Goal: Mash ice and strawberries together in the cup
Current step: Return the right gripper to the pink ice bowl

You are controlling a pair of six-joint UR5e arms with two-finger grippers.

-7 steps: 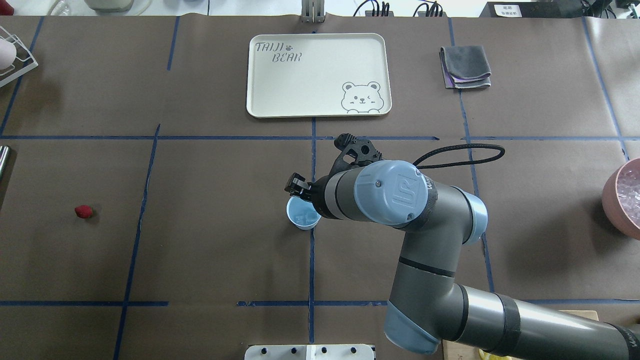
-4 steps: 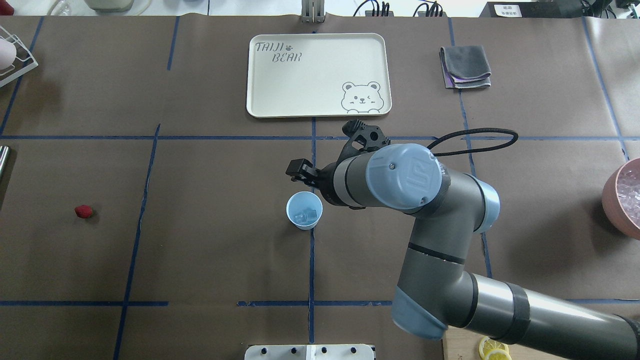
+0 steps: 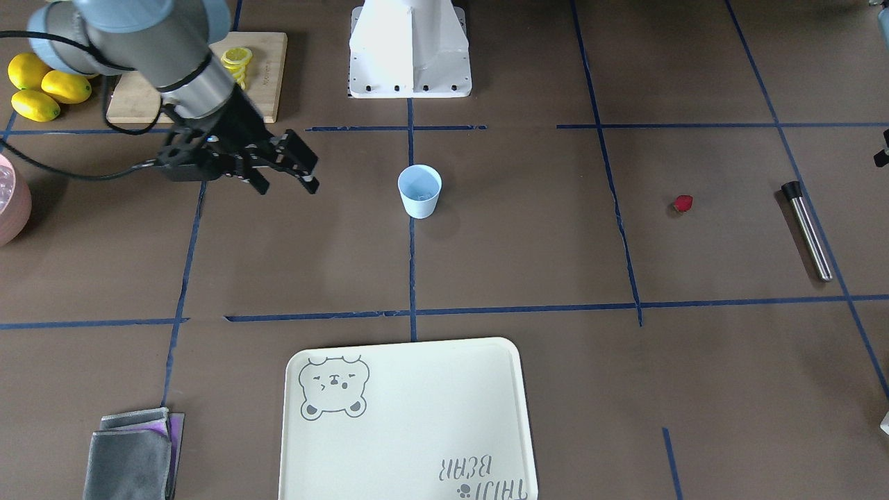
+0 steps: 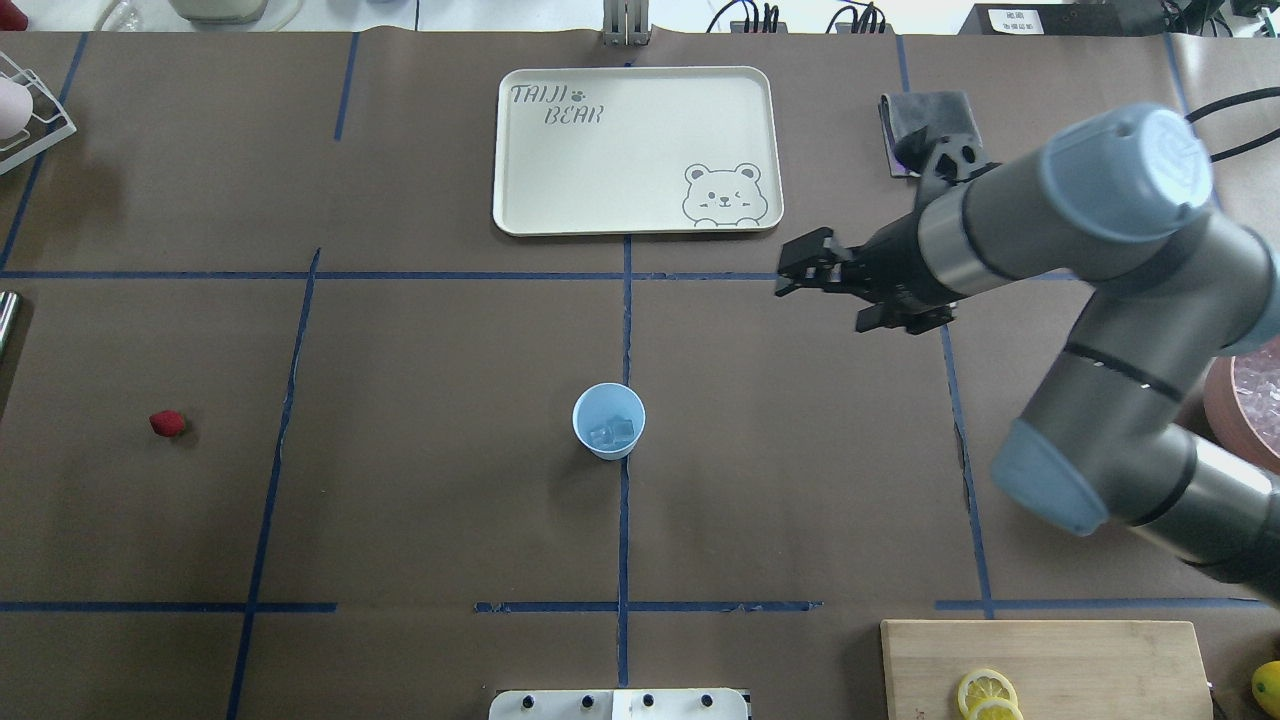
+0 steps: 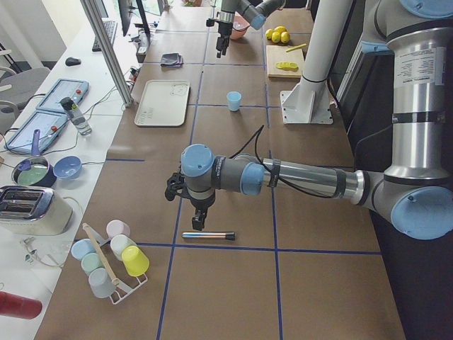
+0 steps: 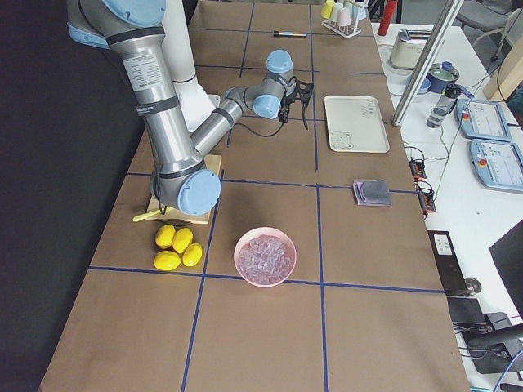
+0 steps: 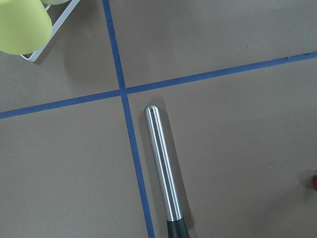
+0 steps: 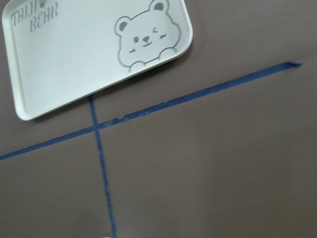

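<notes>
The pale-blue cup (image 4: pixel 608 420) stands upright at the table's centre, with a few ice lumps (image 4: pixel 612 432) in its bottom. It also shows in the front view (image 3: pixel 419 191). The strawberry (image 4: pixel 167 423) lies alone on the table far to the left. My right gripper (image 4: pixel 795 275) is open and empty, raised to the right of the cup and beyond it. My left gripper (image 5: pixel 200 221) hovers over a steel rod with a black end (image 7: pixel 162 163). I cannot tell whether it is open or shut.
A pink bowl of ice (image 6: pixel 265 256) stands at the far right. A cream bear tray (image 4: pixel 620 150) and a grey cloth (image 3: pixel 132 451) lie at the back. A cutting board with lemon slices (image 4: pixel 1040 655) and whole lemons (image 3: pixel 42 87) lie near the robot's base.
My right arm has swung from just over the cup to the right and toward the back. The cup with its ice has stayed put.
</notes>
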